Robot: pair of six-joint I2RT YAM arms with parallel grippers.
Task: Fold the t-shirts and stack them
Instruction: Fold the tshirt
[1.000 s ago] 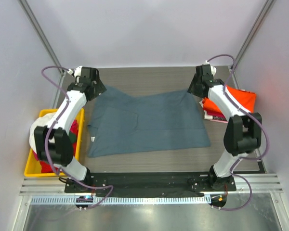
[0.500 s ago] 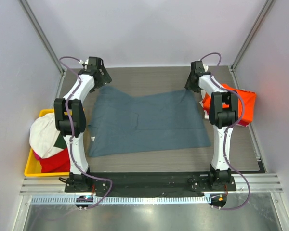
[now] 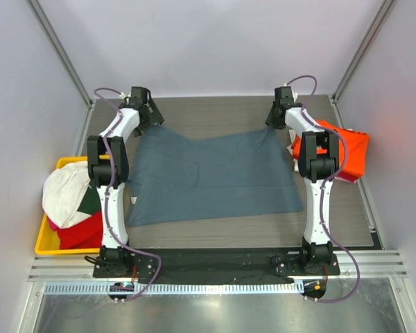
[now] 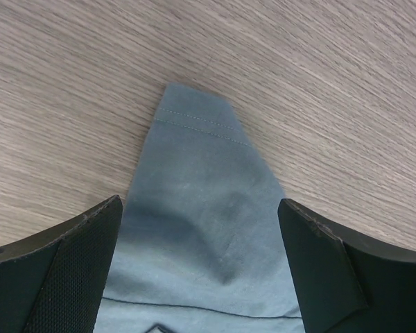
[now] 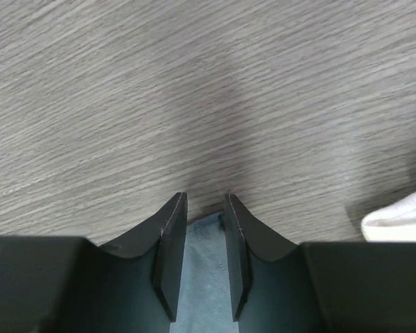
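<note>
At the table's (image 3: 215, 111) far edge, my left gripper (image 4: 200, 205) gapes wide over a blue-grey shirt (image 3: 215, 173) corner. My right gripper (image 5: 206, 201) is narrow with cloth between; grip unclear.

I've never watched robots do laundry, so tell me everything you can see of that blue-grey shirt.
The blue-grey shirt is soft, plain cloth with a stitched hem, spread nearly flat on the table, slightly creased. The left gripper straddles its far left corner, fingers wide apart. The right gripper has its far right corner between narrowly spaced fingers.
</note>
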